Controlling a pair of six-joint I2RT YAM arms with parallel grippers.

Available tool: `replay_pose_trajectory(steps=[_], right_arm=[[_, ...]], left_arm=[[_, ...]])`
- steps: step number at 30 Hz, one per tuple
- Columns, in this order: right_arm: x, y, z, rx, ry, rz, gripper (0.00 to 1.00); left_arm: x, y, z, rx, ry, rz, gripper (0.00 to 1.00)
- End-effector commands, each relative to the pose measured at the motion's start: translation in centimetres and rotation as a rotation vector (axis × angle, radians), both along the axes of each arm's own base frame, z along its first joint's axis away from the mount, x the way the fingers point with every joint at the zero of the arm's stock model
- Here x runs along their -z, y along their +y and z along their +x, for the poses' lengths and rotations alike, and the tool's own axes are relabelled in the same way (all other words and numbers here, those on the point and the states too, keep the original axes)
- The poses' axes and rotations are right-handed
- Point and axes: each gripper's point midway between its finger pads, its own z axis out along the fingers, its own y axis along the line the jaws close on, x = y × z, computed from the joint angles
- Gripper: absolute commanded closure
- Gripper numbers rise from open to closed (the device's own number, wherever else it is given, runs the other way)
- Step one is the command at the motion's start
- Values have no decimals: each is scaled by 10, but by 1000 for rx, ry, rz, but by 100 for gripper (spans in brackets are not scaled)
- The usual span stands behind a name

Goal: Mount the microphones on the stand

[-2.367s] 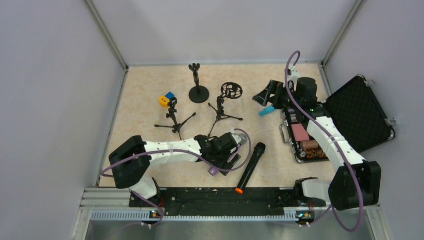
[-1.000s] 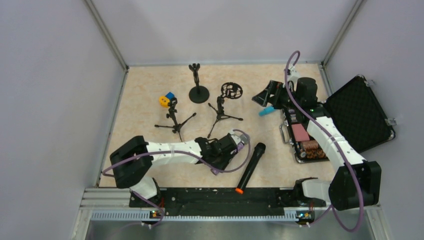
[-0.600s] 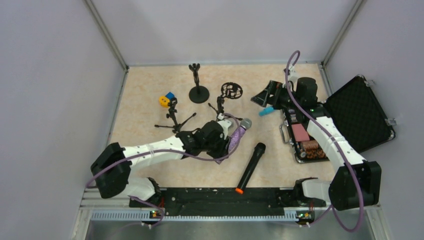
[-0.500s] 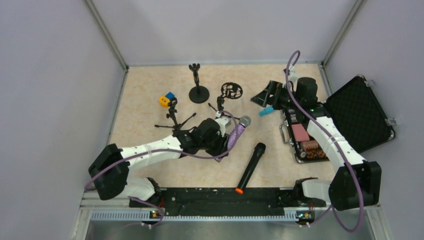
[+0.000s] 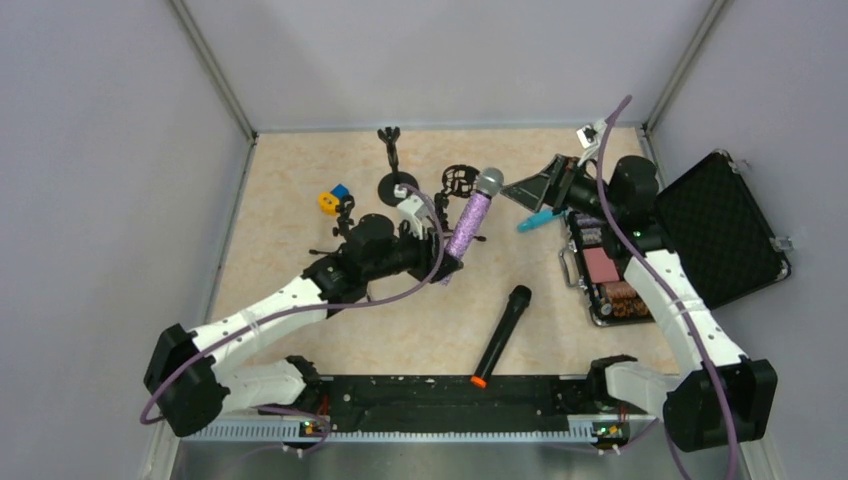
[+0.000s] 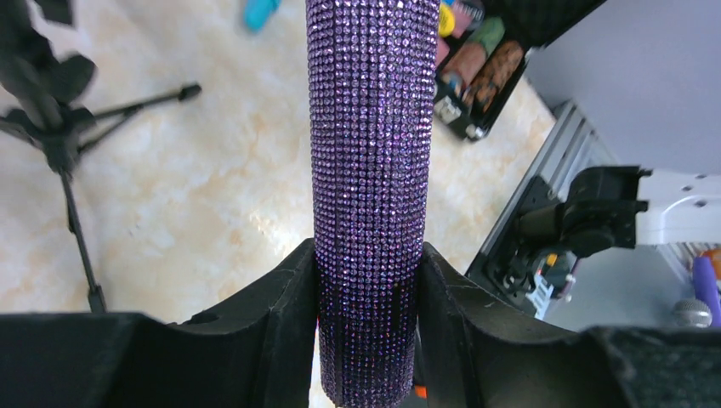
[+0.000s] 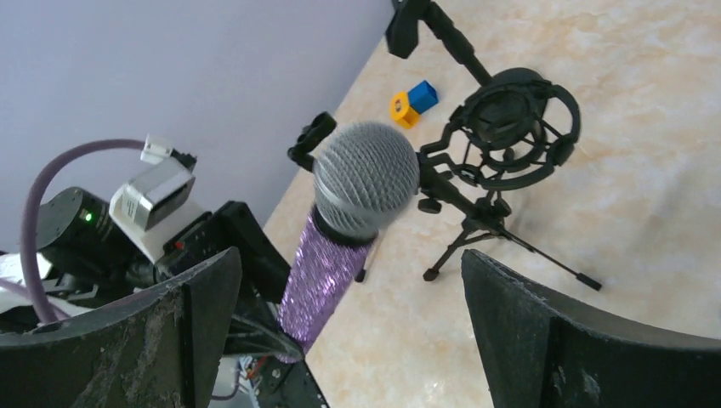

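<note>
Your left gripper (image 6: 367, 255) squeezes the purple microphone (image 5: 468, 220); your right gripper (image 7: 349, 255) gapes apart. Next, hand it over to the right gripper.

Probably a lab cell: plain grey walls (image 5: 100, 150), aluminium rail (image 5: 450, 431).

Marbled beige table (image 5: 290, 180) carries black microphone (image 5: 500, 335) (orange end), shock-mount stand (image 5: 458, 180), open case (image 5: 720, 225).

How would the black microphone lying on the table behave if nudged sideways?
The black microphone is a round cylinder lying flat, so it would probably roll. It looks rigid, so it should shift as one piece.
</note>
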Motion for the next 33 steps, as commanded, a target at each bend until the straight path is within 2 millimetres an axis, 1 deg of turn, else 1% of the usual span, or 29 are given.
replay_pose_trajectory(steps=[1,4,8,15,20,24,27,29,33], right_arm=[[-32,12,-17,-86,-96,112,1],[-33,30,-27,-149,-100,136,1],[-32,58,-39,-228,-105,150,1],[-33,91,-46,-316,-99,195,1],[-39,103,-42,-340,-98,243,5],[-42,109,-36,-356,-86,281,17],[-43,115,-34,-384,-80,310,22],[-45,120,-36,-417,-84,317,24],[-46,128,-39,-450,-81,320,24]], left_arm=[[-72,4,12,-30,-180,-240,100],[-89,11,15,-51,-211,-316,100],[-101,16,12,-50,-231,-376,100],[-107,14,4,4,-228,-418,100],[-110,11,0,41,-227,-427,100],[-107,9,-1,51,-222,-421,100],[-102,7,-1,56,-212,-418,100],[-99,6,0,55,-205,-414,100],[-91,5,2,52,-188,-404,100]])
